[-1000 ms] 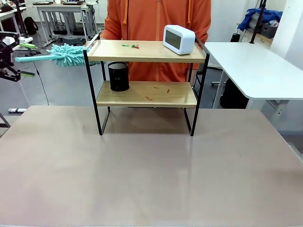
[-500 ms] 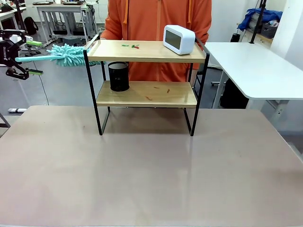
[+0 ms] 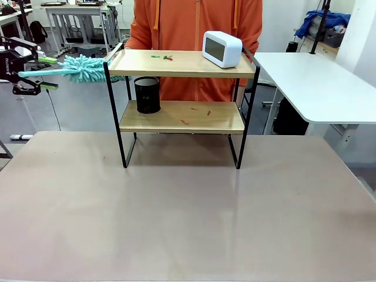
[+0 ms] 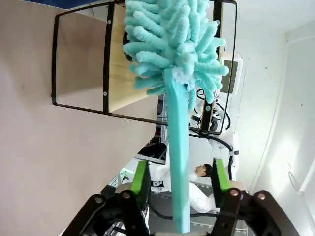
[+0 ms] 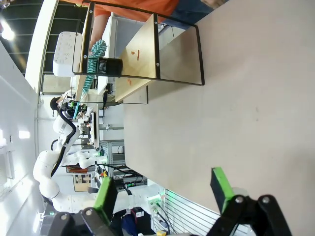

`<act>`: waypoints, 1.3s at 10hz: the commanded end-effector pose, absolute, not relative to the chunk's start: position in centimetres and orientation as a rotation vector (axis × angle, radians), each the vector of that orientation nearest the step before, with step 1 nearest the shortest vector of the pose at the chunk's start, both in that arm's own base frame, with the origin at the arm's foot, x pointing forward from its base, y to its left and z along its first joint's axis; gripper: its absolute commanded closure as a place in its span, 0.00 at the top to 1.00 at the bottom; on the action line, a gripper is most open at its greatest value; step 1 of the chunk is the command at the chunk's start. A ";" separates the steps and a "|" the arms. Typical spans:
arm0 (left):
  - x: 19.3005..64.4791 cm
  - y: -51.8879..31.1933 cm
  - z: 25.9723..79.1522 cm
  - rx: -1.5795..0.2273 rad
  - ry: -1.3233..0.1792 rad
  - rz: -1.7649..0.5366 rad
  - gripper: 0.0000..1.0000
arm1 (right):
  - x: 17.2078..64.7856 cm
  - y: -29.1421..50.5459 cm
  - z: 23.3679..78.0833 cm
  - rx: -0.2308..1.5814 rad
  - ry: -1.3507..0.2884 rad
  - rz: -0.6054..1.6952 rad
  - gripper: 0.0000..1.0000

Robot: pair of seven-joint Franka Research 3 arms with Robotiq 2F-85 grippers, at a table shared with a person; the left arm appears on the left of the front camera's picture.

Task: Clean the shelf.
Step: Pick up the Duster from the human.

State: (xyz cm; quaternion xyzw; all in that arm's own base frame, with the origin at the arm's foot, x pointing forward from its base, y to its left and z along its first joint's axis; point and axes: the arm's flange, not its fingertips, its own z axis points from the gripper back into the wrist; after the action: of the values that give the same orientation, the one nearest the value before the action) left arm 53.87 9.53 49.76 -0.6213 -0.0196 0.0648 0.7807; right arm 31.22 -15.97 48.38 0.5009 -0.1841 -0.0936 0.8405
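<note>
Front view: shelf (image 3: 182,100) stands at 12 o'clock on the tan surface (image 3: 188,223), all four legs down, upright, with a person in an orange hoodie (image 3: 197,23) right behind it. On the top board a white clock (image 3: 222,49) sits at the 3 o'clock end, and small green and red scraps (image 3: 162,57) lie toward 9 o'clock. On the lower board a black mesh cup (image 3: 147,95) sits at the 9 o'clock end, with a few tiny reddish bits (image 3: 200,111) mid-board. A teal fluffy duster (image 3: 88,67) lies level at 9 o'clock of the top board, its head just beside the frame corner and its handle pointing to 9 o'clock. Left end effector (image 3: 48,73) is at the far 9 o'clock edge, off the surface, released: its jaws are spread with the handle running between them. In the left wrist view the green pads (image 4: 141,179) stand clear of the handle on both sides, gaps visible, so no grasp. Cannot tell what carries the duster. Right end effector (image 5: 165,196) in its own wrist view is released, jaws wide with nothing between them, hanging over bare surface, with the shelf well apart toward 11 o'clock of that view
</note>
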 end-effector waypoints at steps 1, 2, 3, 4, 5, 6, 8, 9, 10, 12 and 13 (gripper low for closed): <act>53.5 9.2 49.6 -1.348 -0.058 0.107 0.00 | 31.5 -15.9 48.5 1.076 -0.412 -0.181 1.00; 53.5 9.2 49.7 -1.346 -0.060 0.104 0.16 | 31.5 -15.9 48.5 1.076 -0.412 -0.181 1.00; 53.5 9.2 49.8 -1.345 -0.066 0.099 0.06 | 31.5 -15.9 48.5 1.076 -0.412 -0.181 1.00; 53.5 9.3 49.9 -1.343 -0.070 0.101 0.00 | 31.5 -15.9 48.5 1.076 -0.412 -0.181 1.00; 53.4 9.0 49.9 -1.339 -0.074 0.102 0.00 | 31.5 -15.9 48.5 1.076 -0.412 -0.181 1.00; 53.2 8.9 49.8 -1.344 -0.073 0.101 0.00 | 31.5 -15.9 48.5 1.076 -0.412 -0.181 1.00; 53.1 8.8 49.8 -1.345 -0.073 0.094 0.00 | 31.5 -15.9 48.5 1.076 -0.412 -0.181 1.00; 53.0 8.8 50.0 -1.345 -0.078 0.087 0.00 | 31.5 -15.9 48.5 1.076 -0.412 -0.181 1.00; 51.7 9.2 50.9 -1.332 -0.094 0.063 0.00 | 31.5 -15.9 48.5 1.076 -0.412 -0.181 1.00; 45.5 11.8 54.5 -1.248 -0.191 -0.050 0.00 | 31.5 -15.9 48.5 1.076 -0.412 -0.181 1.00; 41.4 13.5 55.9 -1.170 -0.235 -0.087 0.00 | 31.5 -15.9 48.5 1.076 -0.412 -0.181 1.00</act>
State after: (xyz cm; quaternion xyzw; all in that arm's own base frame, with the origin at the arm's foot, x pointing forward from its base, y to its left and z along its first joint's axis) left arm 46.22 12.36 54.99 -0.5756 -0.0766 -0.0156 0.8140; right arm 31.23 -15.94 48.38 0.5009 -0.1835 -0.0933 0.8407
